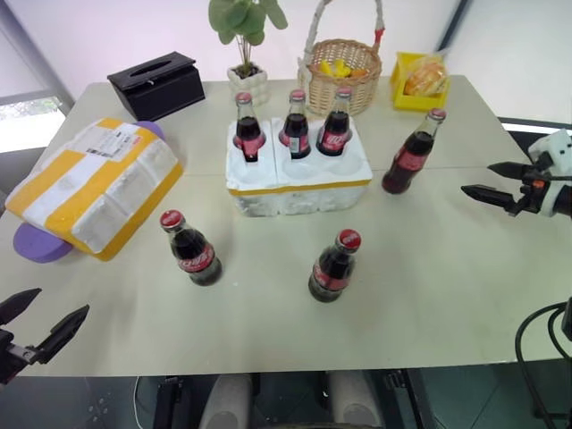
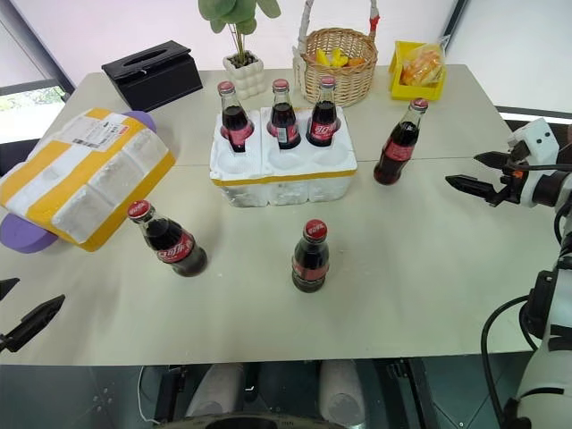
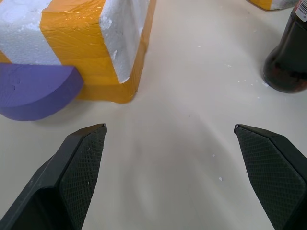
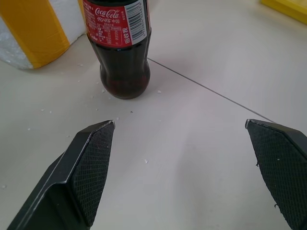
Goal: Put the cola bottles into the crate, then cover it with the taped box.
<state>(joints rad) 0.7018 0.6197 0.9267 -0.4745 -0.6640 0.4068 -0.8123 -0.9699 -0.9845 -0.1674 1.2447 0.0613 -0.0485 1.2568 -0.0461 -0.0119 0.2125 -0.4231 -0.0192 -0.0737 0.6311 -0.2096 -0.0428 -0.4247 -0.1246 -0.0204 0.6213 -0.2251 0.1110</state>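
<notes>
The crate [image 1: 299, 174] sits in the middle of the bench [image 1: 447, 268]. Three bottles [image 1: 296, 124] already stand in its back wells. The three front wells look empty. Three more bottles are out on the bench: one [image 1: 412, 153] just to the right of the crate, one [image 1: 334, 266] in front of the crate, and one [image 1: 190, 248] in front of the crate and to its left. The taped box [image 1: 94, 183] lies well to the left of the crate, tipped up on a purple pad [image 1: 40, 243].

The right gripper [image 1: 490, 180] hangs to the right of the crate, near the closest bottle, with its fingers [image 4: 91, 163] spread wide and holding nothing. The left gripper [image 1: 40, 322] is just in front of the box, fingers [image 3: 79, 163] spread wide too, and empty.

What could go wrong: the bottles are tall and thin. A finger that bumps one from the side could tip it, and it might roll off the bench. A bottle that comes down a bit off its well could catch the rim and fall. The standing back row could get knocked while a front well is filled.

Behind the crate stand a plant [image 1: 246, 54], a basket [image 1: 344, 71], a yellow tray [image 1: 420, 80] and a black tissue box [image 1: 156, 83]. None of them blocks the way.
</notes>
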